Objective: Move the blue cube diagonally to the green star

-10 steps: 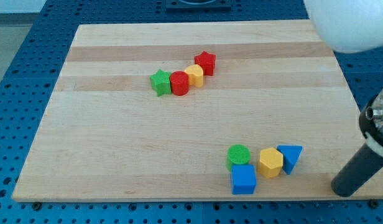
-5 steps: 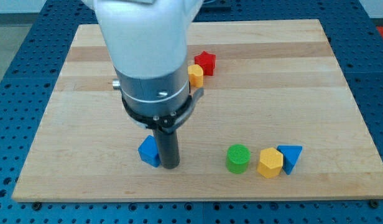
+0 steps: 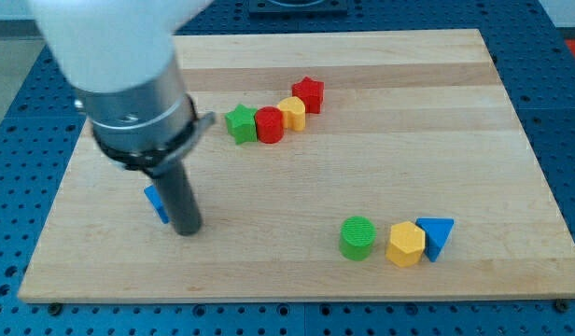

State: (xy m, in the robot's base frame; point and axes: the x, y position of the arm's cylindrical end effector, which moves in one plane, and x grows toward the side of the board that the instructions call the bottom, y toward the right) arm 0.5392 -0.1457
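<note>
The blue cube (image 3: 156, 203) lies at the left of the wooden board (image 3: 297, 271), mostly hidden behind my rod. My tip (image 3: 189, 231) rests on the board, touching the cube's right side. The green star (image 3: 239, 123) sits up and to the right of the cube, at the left end of a short row of blocks.
A red cylinder (image 3: 269, 124), a yellow block (image 3: 292, 112) and a red star (image 3: 308, 93) continue the row to the right of the green star. At the lower right stand a green cylinder (image 3: 357, 237), a yellow hexagonal block (image 3: 406, 245) and a blue triangular block (image 3: 437, 234).
The blue cube has gone from beside the green cylinder at the lower right across to the board's left, with my tip at its right side. The other blocks have not moved.
</note>
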